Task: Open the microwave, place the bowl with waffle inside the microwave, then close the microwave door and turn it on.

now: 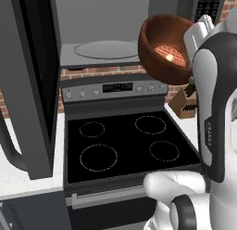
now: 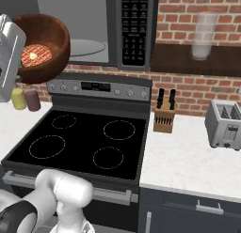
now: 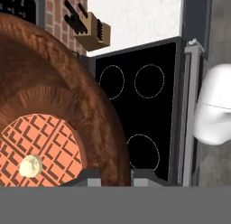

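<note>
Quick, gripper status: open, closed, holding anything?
Gripper: closed on the rim of the bowl, carrying it with the waffle inside.

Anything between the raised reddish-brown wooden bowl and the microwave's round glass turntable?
Nothing: in the left base view, only open air separates the reddish-brown wooden bowl from the round glass turntable; the black stove lies below.
</note>
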